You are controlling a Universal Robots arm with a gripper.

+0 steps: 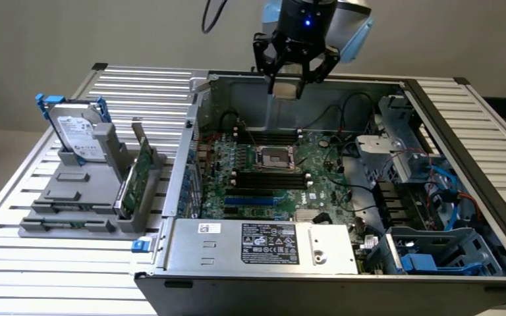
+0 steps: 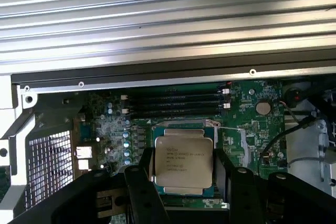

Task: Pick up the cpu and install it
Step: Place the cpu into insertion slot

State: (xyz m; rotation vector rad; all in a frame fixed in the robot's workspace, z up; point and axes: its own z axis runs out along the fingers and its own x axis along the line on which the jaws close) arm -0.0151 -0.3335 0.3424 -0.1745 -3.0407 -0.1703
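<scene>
Gripper [image 1: 286, 92] hangs high over the open computer case [image 1: 464, 131], clamped on the cpu [image 1: 286, 84]. The chip sits between the two black fingers [image 1: 266, 62], flat side facing down toward the motherboard [image 1: 262, 178]. In the wrist view the cpu [image 2: 184, 160] is pinched on two opposite edges by the fingers [image 2: 143, 174], silvery top with printed text facing the camera, gripper [image 2: 184, 188] centred on it. The cpu socket [image 1: 275, 158] lies on the board below, well apart from the chip, so the chip is lifted and not seated. In the wrist view the socket's metal frame [image 2: 185, 128] shows just past the chip's edge, with the memory slots [image 2: 173, 103] beyond it. Off the exterior view's left, a hard drive [image 1: 77, 135] and a green card [image 1: 139, 174] stand in a grey holder [image 1: 68, 197] on the slatted table [image 1: 139, 85], away from the gripper.
</scene>
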